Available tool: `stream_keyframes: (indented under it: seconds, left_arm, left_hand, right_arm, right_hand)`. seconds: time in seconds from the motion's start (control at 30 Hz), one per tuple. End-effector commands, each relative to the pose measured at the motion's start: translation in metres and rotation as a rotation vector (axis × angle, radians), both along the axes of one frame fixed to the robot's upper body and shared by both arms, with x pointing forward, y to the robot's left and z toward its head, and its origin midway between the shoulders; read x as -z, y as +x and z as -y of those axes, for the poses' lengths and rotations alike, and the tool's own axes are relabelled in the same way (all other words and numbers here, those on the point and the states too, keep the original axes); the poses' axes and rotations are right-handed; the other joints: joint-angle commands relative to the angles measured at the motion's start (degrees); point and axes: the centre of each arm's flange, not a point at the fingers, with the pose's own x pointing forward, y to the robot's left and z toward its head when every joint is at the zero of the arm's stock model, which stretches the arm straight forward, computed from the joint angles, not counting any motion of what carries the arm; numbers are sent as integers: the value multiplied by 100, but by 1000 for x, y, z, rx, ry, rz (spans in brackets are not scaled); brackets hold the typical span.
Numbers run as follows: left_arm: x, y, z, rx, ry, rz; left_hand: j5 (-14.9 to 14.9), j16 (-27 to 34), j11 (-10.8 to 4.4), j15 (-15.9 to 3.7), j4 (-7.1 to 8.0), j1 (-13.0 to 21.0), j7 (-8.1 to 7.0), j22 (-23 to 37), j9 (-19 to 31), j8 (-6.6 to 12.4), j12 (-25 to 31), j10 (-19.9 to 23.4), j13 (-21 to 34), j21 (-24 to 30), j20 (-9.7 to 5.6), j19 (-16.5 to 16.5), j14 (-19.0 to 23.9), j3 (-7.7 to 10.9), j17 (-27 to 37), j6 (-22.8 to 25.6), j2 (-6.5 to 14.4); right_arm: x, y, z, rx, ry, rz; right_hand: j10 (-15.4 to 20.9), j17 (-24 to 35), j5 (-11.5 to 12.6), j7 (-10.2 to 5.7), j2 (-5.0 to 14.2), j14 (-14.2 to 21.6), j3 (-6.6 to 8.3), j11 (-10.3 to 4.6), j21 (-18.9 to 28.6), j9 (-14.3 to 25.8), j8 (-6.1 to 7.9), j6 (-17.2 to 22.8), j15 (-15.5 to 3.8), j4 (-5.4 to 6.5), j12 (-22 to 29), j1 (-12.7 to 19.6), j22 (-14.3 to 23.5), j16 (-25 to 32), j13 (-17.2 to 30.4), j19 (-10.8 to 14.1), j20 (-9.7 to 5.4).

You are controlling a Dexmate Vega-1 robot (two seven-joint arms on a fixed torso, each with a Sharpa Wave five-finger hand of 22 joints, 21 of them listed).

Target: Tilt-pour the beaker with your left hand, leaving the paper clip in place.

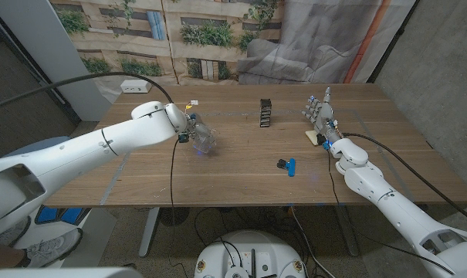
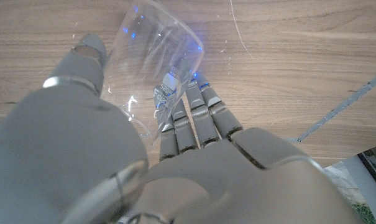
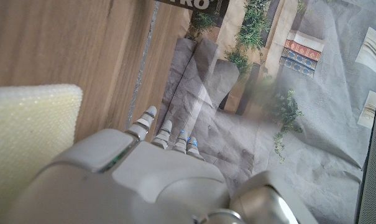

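Note:
My left hand (image 1: 185,126) grips a clear glass beaker (image 1: 205,140) at the table's middle left. The beaker leans over, its mouth toward the table's middle. In the left wrist view the beaker (image 2: 155,50) sits between thumb and fingers (image 2: 197,118) of my left hand (image 2: 175,168), tipped above the wood. A blue and black paper clip (image 1: 287,164) lies on the table to the right of the beaker, nearer the front edge, apart from both hands. My right hand (image 1: 323,116) stands upright at the right side with its fingers straight and holds nothing.
A pale yellow sponge (image 1: 313,137) lies beside my right hand and also appears as a sponge (image 3: 32,130) by my right hand (image 3: 144,180). A small black box (image 1: 265,113) stands at the far middle. A white power strip (image 1: 133,86) sits at the back left.

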Motion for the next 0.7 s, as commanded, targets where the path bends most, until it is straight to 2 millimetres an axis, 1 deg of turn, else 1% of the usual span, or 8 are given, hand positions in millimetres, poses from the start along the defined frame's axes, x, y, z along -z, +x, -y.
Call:
stream_keyframes:
  seconds: [0.03,0.27,0.3,0.43,0.5,0.7]
  left_arm:
    - [-9,2,-4,-40,76,-20]
    - [-17,3,-3,-50,95,-28]
    - [-20,4,0,-44,109,-28]
    - [-22,4,4,-39,118,-36]
    - [-26,4,7,-38,118,-49]
    - [-27,4,11,-37,145,-67]
  left_hand:
    - [22,16,-716,-1298,36,289,-167,25,11,837,60,1138,369,63,0,57,660,73,25,766,1184]
    - [31,9,-722,-1296,33,265,-154,27,-1,841,46,1146,389,74,8,84,703,86,23,769,1205]
    - [32,7,-723,-1294,40,256,-152,28,-2,840,47,1154,392,76,9,89,702,87,26,765,1216]
    - [36,-4,-726,-1293,45,232,-141,29,-9,842,41,1163,403,71,-53,76,711,94,24,771,1233]
    - [38,-7,-725,-1291,43,226,-140,30,-12,840,43,1178,408,72,-57,76,718,98,24,766,1239]
    - [43,-18,-720,-1298,36,208,-137,32,-20,845,32,1175,421,77,-65,87,732,105,23,779,1241]
  right_arm:
    - [0,0,0,0,0,0]
    - [0,0,0,0,0,0]
    - [0,0,0,0,0,0]
    - [0,0,0,0,0,0]
    - [0,0,0,0,0,0]
    - [0,0,0,0,0,0]
  right_hand:
    - [-53,33,35,-4,491,-21,-40,16,41,9,32,-31,-123,-2,35,37,26,17,28,5,37]
    - [-53,33,35,-4,491,-21,-40,16,41,9,32,-31,-123,-2,35,37,26,17,28,5,37]
    - [-53,33,35,-4,491,-21,-40,16,41,9,32,-31,-123,-2,35,37,26,17,28,5,37]
    - [-53,33,35,-4,491,-21,-40,16,41,9,32,-31,-123,-2,35,37,26,17,28,5,37]
    - [-53,33,35,-4,491,-21,-40,16,41,9,32,-31,-123,-2,35,37,26,17,28,5,37]
    - [-53,33,35,-4,491,-21,-40,16,41,9,32,-31,-123,-2,35,37,26,17,28,5,37]
